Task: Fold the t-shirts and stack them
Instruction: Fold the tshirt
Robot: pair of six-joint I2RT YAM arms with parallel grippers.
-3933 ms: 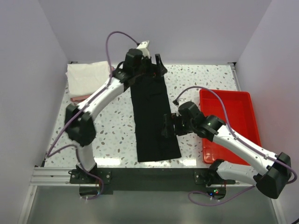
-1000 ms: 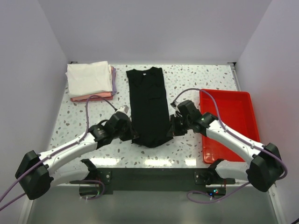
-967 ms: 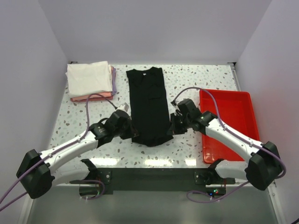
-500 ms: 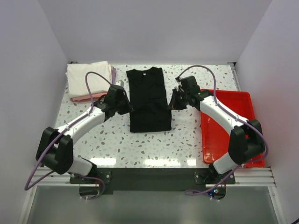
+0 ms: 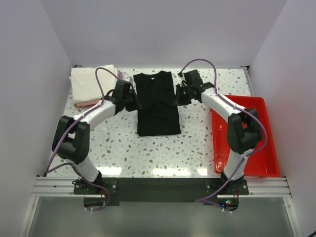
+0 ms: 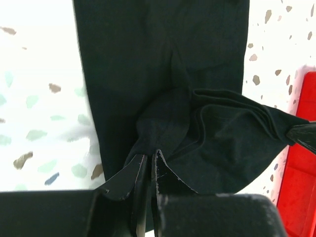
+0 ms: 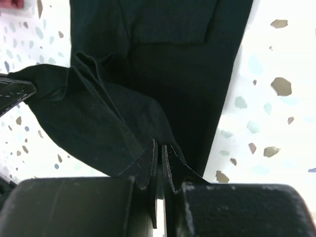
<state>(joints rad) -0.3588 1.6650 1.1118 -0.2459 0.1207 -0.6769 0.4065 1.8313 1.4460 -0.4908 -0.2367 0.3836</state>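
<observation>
The black t-shirt (image 5: pixel 158 116) lies lengthwise mid-table, its collar at the far end. My left gripper (image 5: pixel 135 99) is shut on the left corner of its hem, and my right gripper (image 5: pixel 178 96) is shut on the right corner. The hem hangs between them above the shirt's middle. In the left wrist view the gripper (image 6: pixel 149 158) pinches a bunched black fold (image 6: pixel 222 133). In the right wrist view the gripper (image 7: pixel 159 146) pinches the same cloth (image 7: pixel 98 113) over the flat shirt. A stack of folded t-shirts (image 5: pixel 89 81), white on top and pink beneath, sits at the far left corner.
A red plastic tray (image 5: pixel 259 116) stands along the table's right side, just right of the right arm; its edge shows in the left wrist view (image 6: pixel 298 173). The speckled tabletop (image 5: pixel 148 153) shows in front of the shirt. Walls close in the back and sides.
Both grippers have carried the shirt's hem from the near side toward the collar, and the shirt now lies shorter. The right arm has stretched out farther. The folded stack has not moved.
</observation>
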